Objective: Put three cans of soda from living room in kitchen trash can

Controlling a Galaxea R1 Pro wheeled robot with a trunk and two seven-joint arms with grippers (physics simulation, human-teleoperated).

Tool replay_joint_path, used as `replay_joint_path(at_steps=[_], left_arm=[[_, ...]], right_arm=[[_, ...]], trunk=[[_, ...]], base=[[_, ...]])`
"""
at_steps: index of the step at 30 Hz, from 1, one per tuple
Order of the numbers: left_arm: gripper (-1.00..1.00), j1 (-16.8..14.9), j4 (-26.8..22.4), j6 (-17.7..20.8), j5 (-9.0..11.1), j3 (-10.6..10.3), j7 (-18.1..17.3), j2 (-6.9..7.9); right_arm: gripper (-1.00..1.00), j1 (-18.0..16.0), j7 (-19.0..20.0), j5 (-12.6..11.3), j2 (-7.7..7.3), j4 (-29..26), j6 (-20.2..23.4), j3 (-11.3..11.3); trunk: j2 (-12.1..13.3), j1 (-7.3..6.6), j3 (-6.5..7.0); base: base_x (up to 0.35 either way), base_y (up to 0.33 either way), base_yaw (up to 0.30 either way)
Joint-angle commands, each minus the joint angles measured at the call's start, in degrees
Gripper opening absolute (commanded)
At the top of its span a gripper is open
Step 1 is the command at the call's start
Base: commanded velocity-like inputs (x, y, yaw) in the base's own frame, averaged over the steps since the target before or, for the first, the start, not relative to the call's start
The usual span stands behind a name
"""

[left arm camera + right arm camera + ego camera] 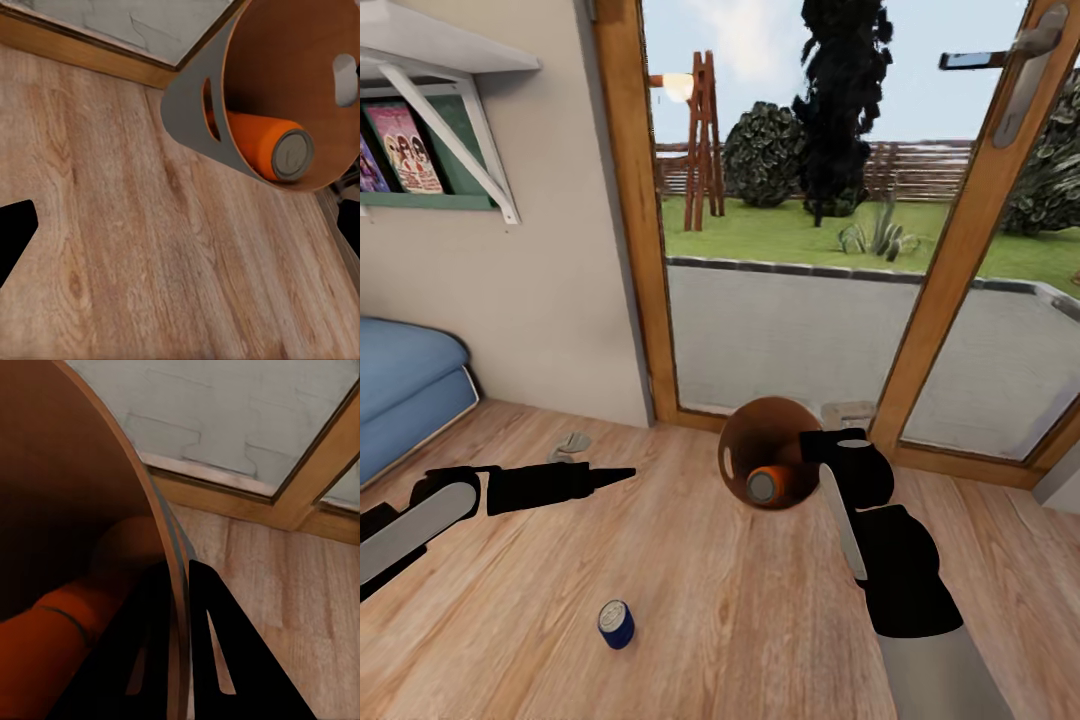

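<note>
1. The bin (755, 450) is the largest task thing. It is held tilted above the wood floor (710, 610) in front of the glass door (800, 250), its mouth turned toward the robot. It is grey outside and tan wood inside, with a slot handle cut in its wall.
2. The right end effector (178, 585) is pinched narrow on the bin's rim, one finger inside the wall and one outside. The step in hand looks like carrying the bin with its load. To do it well, I judge the bin should be turned mouth-up before travel, so the can inside cannot roll out, and the pinch kept firm, since a thin rim can pivot in the grip.
3. The left end effector (600, 476) hangs low over the floor, well apart from the bin; its fingers (16, 229) show as dark tips at opposite edges of the left wrist view, so it stands wide and holds nothing. It is free for the next can.
4. The orange can (262, 142) lies on its side inside the bin, silvery top facing out.
5. The blue can (616, 623) lies on the floor, well apart from the bin and nearer the robot.
6. A small grey thing (570, 443) lies by the wall; it may be the third can, but I cannot tell.
</note>
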Motion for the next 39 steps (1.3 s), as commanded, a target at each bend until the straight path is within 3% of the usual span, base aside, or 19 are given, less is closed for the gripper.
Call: replay_joint_path(at_steps=[1, 9, 15, 21, 39], left_arm=[[1.00, 0.00, 0.00, 0.00, 0.00, 0.00, -0.01, -0.02], [1.00, 0.00, 0.01, 0.03, -0.09, -1.04, 1.50, -0.15], [1.00, 0.00, 0.06, 0.05, -0.16, -1.38, 2.30, -1.42], [1.00, 0.03, 0.10, 0.02, -0.15, -1.40, 2.40, -1.64], [1.00, 0.00, 1.52, 0.02, -0.17, -1.46, 2.25, -1.75]], right_arm=[[-1.00, -0.03, 0.20, 1.13, 0.00, -0.05, 0.10, -0.02], [-1.00, -0.03, 0.20, 1.13, -0.02, -0.05, 0.10, -0.02], [-1.00, -0.03, 0.20, 1.13, -0.02, -0.05, 0.10, -0.02], [-1.00, -0.03, 0.20, 1.13, -0.02, -0.05, 0.10, -0.02], [-1.00, -0.03, 0.20, 1.13, -0.01, -0.05, 0.10, -0.01]], trunk=[[-0.01, -0.01, 0.01], [-0.01, -0.01, 0.01], [-0.01, -0.01, 0.01], [-0.01, -0.01, 0.01], [-0.01, -0.01, 0.01]], base=[[0.000, 0.000, 0.050], [0.233, 0.000, 0.008], [0.337, 0.000, 0.000], [0.334, 0.000, 0.000], [0.091, 0.000, 0.000]])
